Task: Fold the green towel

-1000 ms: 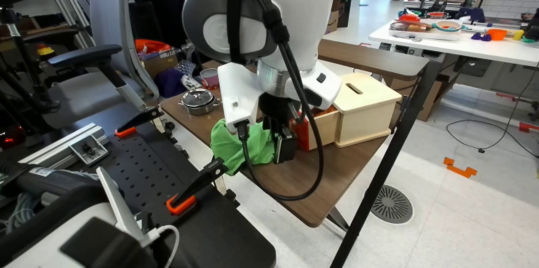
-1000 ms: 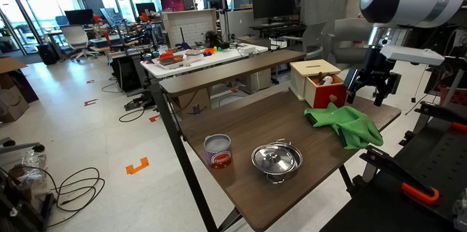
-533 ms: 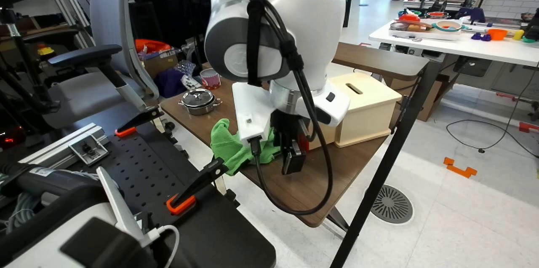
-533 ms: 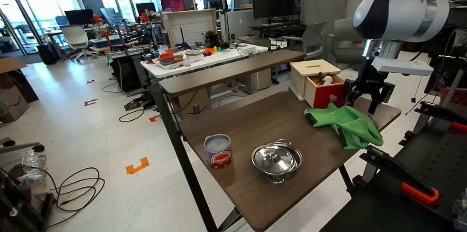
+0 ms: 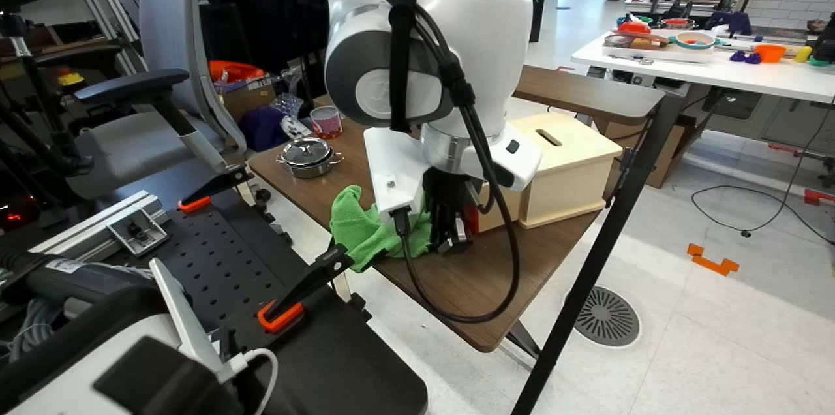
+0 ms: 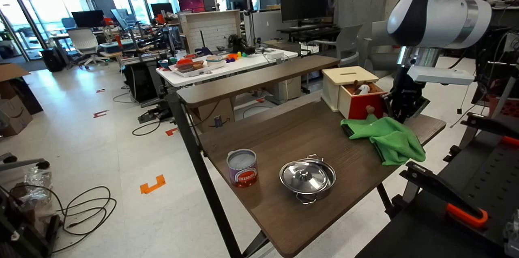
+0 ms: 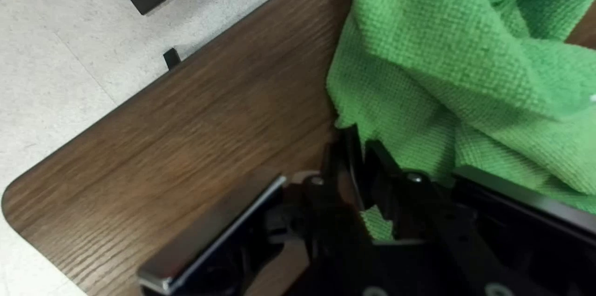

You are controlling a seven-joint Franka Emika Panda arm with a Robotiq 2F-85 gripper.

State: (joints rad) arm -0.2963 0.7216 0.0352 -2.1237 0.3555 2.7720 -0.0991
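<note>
Gripper (image 7: 358, 142) pinching the dark-edged border of the green towel (image 7: 465, 77).

Fingers (image 7: 384, 165), spread half a second ago, now press together at lower centre of the wrist view, the border apparently between them; in both exterior views the cloth has shifted slightly toward the gripper. Assessment: grip looks taken, fold not yet made. Towel, right half of the wrist view: fuzzy woven pile, loose rumpled ridges on wood-grain tabletop (image 7: 209, 119); likely limp, so free layers may drag. Just beside it, upper right of an exterior view: pale wooden box (image 6: 350, 79), red drawer front (image 6: 357, 106). Further off, lower centre: shiny lidded metal pot (image 6: 306, 179); to its left, red-labelled can (image 6: 242, 168).
</note>
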